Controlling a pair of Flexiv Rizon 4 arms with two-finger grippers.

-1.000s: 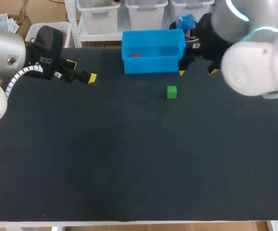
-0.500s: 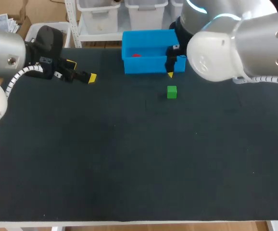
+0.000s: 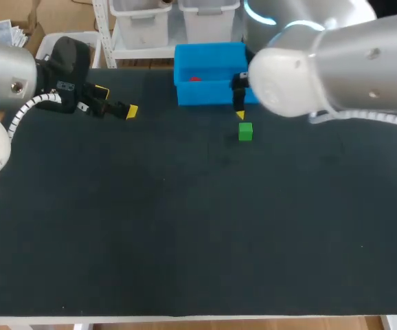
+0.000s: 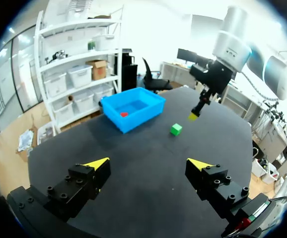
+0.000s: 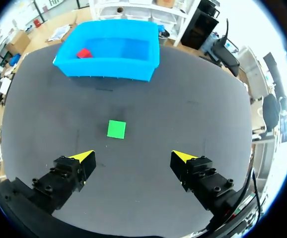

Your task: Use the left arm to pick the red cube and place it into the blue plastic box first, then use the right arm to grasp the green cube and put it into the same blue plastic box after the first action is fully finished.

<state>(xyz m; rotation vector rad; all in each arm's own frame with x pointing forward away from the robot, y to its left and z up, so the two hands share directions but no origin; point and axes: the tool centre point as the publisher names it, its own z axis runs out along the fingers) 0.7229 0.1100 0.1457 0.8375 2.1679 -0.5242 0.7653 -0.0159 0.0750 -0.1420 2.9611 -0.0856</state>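
Black table [image 3: 185,240], half done I'd say: red cube [image 3: 194,78] is in the blue box [image 3: 212,94], left gripper [image 4: 148,162] empty, fingers apart. Green cube [image 3: 245,131] sits ungrabbed just ahead of the right gripper [image 5: 133,156], fingers spread.

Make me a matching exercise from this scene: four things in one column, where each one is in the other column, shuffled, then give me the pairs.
Things
1. red cube
2. green cube
3. left end effector
4. right end effector

Places
A. open, with the green cube just ahead of it
B. inside the box
C. on the bare table, in front of the box
D. open, at the table's left side, away from both cubes

Pairs: 1-B, 2-C, 3-D, 4-A
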